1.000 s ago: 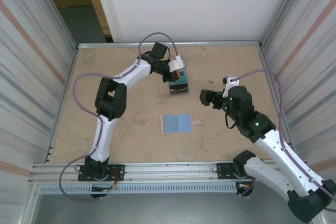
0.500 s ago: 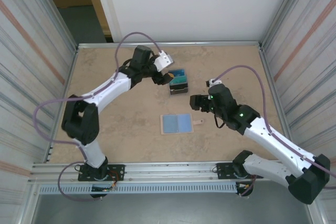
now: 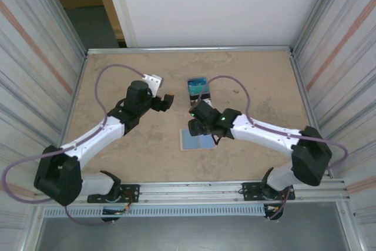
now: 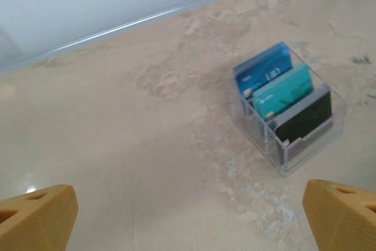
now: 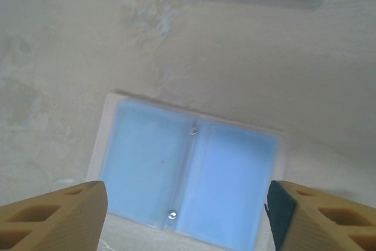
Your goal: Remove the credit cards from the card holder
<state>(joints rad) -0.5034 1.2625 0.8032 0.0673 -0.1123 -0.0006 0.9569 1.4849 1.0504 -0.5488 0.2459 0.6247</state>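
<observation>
Top external view: the sand-coloured table (image 3: 270, 74) is hemmed by a metal rail (image 3: 188, 49) along its upper edge and ribbed walls (image 3: 35, 57) at left and right, with bare surface open across the upper left and upper right of the frame. The clear card holder (image 3: 198, 89) stands upper centre, well clear of every edge, with the credit cards (image 4: 276, 83) upright in its slots: blue, teal and a dark one. The left gripper (image 3: 167, 101) hovers just left of the holder, apart from it, fingers (image 4: 38, 216) spread wide and empty. The right gripper (image 3: 197, 129) hangs at centre frame over a pale blue panel (image 5: 188, 168), fingers (image 5: 56, 216) parted and well above it, not touching it
</observation>
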